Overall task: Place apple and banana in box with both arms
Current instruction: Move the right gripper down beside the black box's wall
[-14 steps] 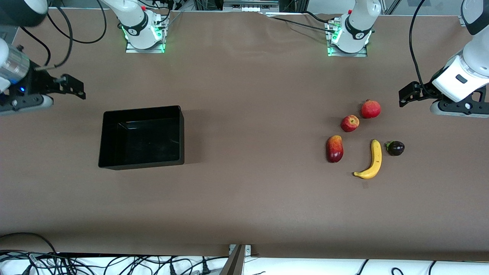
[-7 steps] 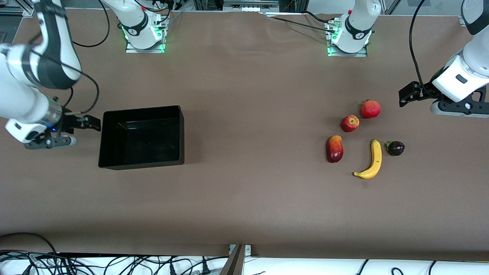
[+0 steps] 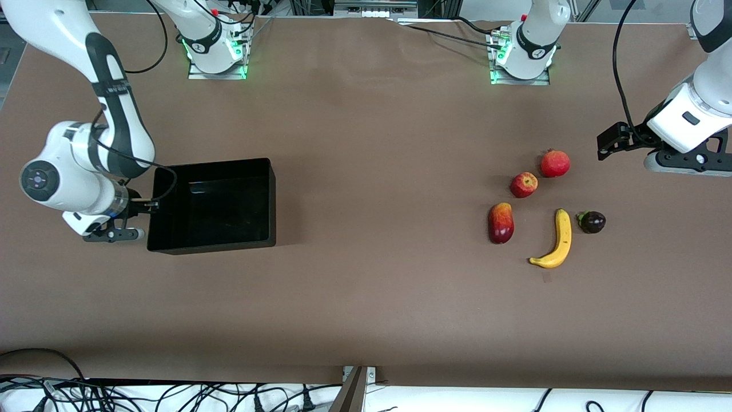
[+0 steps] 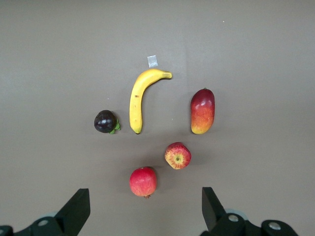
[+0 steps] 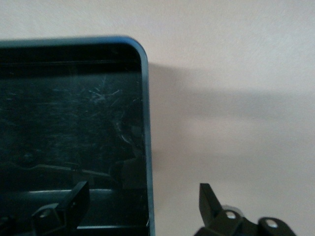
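Note:
The apple (image 3: 524, 185) and the banana (image 3: 561, 240) lie on the brown table toward the left arm's end, the banana nearer to the front camera. Both show in the left wrist view, the apple (image 4: 177, 155) and the banana (image 4: 139, 98). The black box (image 3: 211, 247) stands empty toward the right arm's end. My left gripper (image 3: 683, 163) is open and empty, up in the air beside the fruits (image 4: 145, 211). My right gripper (image 3: 111, 232) is open and empty over the box's end wall (image 5: 145, 98), with one finger over the inside and one outside (image 5: 142, 206).
A round red fruit with a crown tip (image 3: 555, 163) lies beside the apple. A red-yellow mango-like fruit (image 3: 501, 223) and a small dark purple fruit (image 3: 592, 222) flank the banana. A scrap of tape (image 3: 547, 277) lies by the banana's tip.
My right arm has swung in from the table's end and come down to the box's end wall. The left arm and the fruits have not moved.

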`<state>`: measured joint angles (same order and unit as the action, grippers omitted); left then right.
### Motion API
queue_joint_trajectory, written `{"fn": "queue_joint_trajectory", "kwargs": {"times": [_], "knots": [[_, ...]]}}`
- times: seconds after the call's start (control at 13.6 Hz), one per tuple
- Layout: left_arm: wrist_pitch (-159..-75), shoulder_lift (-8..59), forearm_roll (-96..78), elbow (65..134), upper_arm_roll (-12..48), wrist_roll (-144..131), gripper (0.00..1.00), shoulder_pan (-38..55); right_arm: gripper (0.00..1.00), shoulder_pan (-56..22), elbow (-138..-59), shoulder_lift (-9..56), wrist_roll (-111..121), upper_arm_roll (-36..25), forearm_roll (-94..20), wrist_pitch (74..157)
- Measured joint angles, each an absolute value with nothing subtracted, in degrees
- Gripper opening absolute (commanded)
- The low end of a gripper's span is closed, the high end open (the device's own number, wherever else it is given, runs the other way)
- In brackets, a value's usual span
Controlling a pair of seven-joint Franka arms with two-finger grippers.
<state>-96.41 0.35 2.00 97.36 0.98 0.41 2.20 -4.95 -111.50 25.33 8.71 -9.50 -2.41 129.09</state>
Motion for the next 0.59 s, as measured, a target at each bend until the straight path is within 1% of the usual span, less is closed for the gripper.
{"fn": "queue_joint_trajectory", "kwargs": {"times": [0.07,0.15,0.22,0.29,0.37,0.59], "knots": [[-96.4,0.3,2.0,97.4,1.0,0.4,1.0,2.2,0.76,-4.9,-112.9,25.5,8.7,-9.5,-2.4,130.0],[-96.4,0.3,2.0,97.4,1.0,0.4,1.0,2.2,0.63,-4.9,-114.0,25.5,8.7,-9.5,-2.4,130.3],[-96.4,0.3,2.0,97.4,1.0,0.4,1.0,2.2,0.44,-4.8,-114.7,25.4,8.7,-9.5,-2.4,130.3],[-96.4,0.3,2.0,97.4,1.0,0.4,1.0,2.2,0.19,-4.8,-115.1,25.4,8.7,-9.5,-2.4,130.3],[-96.4,0.3,2.0,97.4,1.0,0.4,1.0,2.2,0.0,-4.6,-115.3,25.3,8.8,-9.5,-2.4,130.2],[-96.4,0.3,2.0,97.4,1.0,0.4,1.0,2.2,0.0,-4.4,-115.5,25.2,8.9,-9.5,-2.7,129.6]]}}
